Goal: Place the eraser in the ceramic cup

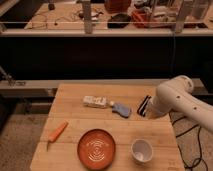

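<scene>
The eraser (144, 105), a small black block with a pale stripe, lies on the wooden table (75, 150) near its right edge. The ceramic cup (141, 150), small, white and upright, stands at the front right, about two cup widths nearer than the eraser. My white arm (175, 97) reaches in from the right. My gripper (152, 112) is at the arm's lower end, right beside the eraser and mostly hidden by the arm's white casing. The cup looks empty.
An orange ridged plate (96, 148) sits left of the cup. A blue-grey lumpy object (121, 109) and a white flat packet (95, 102) lie mid-table. An orange carrot-like piece (57, 132) lies at the left. A dark shelf with clutter stands behind.
</scene>
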You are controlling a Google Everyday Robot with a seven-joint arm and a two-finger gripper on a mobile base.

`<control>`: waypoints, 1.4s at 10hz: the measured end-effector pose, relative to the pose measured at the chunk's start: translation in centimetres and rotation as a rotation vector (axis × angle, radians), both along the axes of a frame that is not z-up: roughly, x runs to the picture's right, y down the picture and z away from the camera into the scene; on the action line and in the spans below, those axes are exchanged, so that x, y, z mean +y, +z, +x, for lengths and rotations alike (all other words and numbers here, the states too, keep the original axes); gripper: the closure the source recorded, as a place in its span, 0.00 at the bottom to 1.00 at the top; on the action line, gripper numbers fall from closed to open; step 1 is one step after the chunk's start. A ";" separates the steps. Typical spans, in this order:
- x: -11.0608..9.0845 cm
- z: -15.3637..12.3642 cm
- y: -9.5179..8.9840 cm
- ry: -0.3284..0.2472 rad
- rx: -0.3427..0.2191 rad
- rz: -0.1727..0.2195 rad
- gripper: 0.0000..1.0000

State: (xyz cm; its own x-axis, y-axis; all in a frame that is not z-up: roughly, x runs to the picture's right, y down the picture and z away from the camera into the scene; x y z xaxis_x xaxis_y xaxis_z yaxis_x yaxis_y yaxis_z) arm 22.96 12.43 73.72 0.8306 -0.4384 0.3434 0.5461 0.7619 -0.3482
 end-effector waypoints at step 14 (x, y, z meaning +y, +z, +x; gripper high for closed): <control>-5.0 4.0 10.7 -0.148 -0.059 -0.042 0.20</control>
